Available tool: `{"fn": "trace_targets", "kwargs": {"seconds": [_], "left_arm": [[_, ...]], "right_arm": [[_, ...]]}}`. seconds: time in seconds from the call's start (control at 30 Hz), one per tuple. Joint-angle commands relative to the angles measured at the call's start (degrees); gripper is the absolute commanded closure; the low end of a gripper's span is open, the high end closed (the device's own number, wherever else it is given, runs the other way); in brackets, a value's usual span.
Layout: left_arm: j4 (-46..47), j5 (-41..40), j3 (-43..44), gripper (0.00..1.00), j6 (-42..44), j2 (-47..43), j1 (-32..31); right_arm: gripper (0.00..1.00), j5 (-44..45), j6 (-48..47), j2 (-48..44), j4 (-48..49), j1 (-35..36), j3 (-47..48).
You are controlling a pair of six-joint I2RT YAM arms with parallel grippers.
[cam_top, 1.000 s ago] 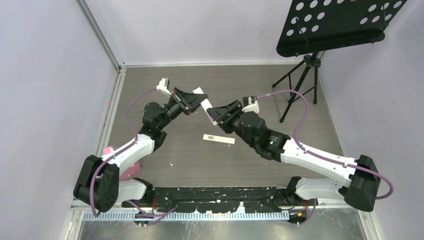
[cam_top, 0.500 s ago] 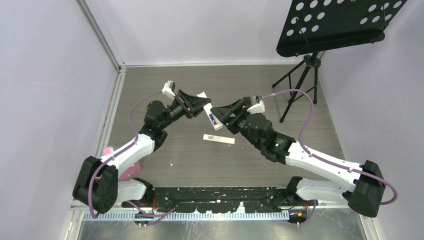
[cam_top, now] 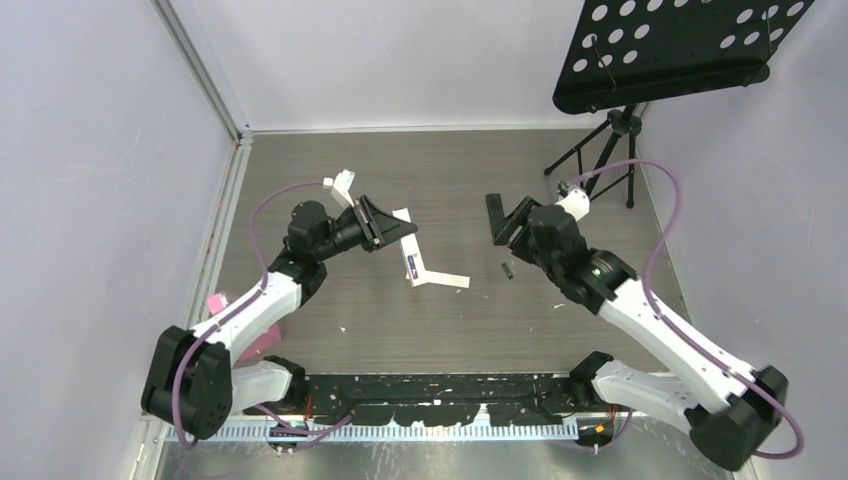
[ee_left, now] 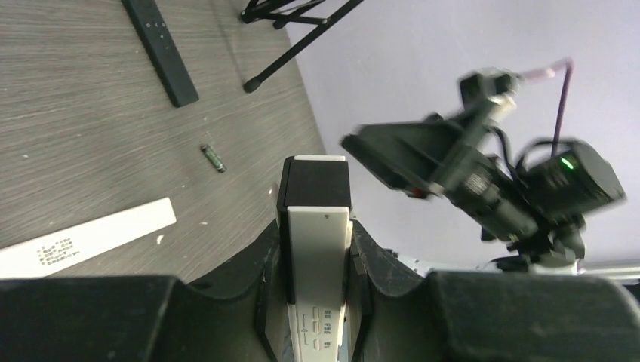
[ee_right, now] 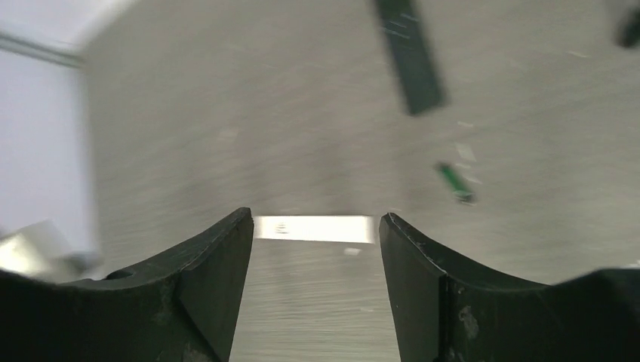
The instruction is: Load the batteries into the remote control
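My left gripper (cam_top: pixel 398 233) is shut on a white remote control (cam_top: pixel 407 252), which slants down toward the table. In the left wrist view the remote (ee_left: pixel 317 256) sits squeezed between both fingers (ee_left: pixel 381 264), its black far end (ee_left: pixel 315 181) sticking out past them. One green battery (cam_top: pixel 507 271) lies alone on the wood table (cam_top: pixel 380 320); the wrist views show it too, as a battery (ee_left: pixel 213 158) and a blurred battery (ee_right: pixel 453 182). My right gripper (cam_top: pixel 512 228) hovers just above and right of it, open, and the right wrist view shows the gripper (ee_right: pixel 315 226) with nothing between its jaws.
A flat white strip (cam_top: pixel 445 279) with a printed label lies by the remote's low end, strip (ee_right: pixel 313 228). A long black remote (cam_top: pixel 492 210) lies beside my right gripper. A music stand's tripod (cam_top: pixel 600 170) stands at the back right. A pink object (cam_top: pixel 215 300) sits at the left edge.
My right arm has drawn back to the right, away from the white remote, uncovering the green battery on the table. My left gripper has tipped the remote lower, toward the strip.
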Motion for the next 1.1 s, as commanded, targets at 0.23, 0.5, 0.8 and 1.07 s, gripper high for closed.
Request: {"fn": "trace_targets", "kwargs": {"seconds": [0.23, 0.5, 0.8, 1.07], "left_arm": [[-11.2, 1.3, -0.2, 1.0, 11.2, -8.4, 0.1], [-12.0, 2.3, -0.4, 1.0, 11.1, -9.1, 0.1], [-12.5, 2.5, -0.1, 1.0, 11.0, -9.6, 0.2], [-13.0, 1.8, 0.0, 1.0, 10.4, -8.9, 0.2]], "right_arm": [[0.35, -3.0, -13.8, 19.1, -5.4, -8.0, -4.0], [0.5, -6.8, -21.2, 33.2, -4.3, -10.5, 1.2], [0.56, -10.4, -25.3, 38.6, -2.7, -12.3, 2.9], [0.71, -14.6, -23.2, 42.2, 1.2, -12.7, 1.9]]}}
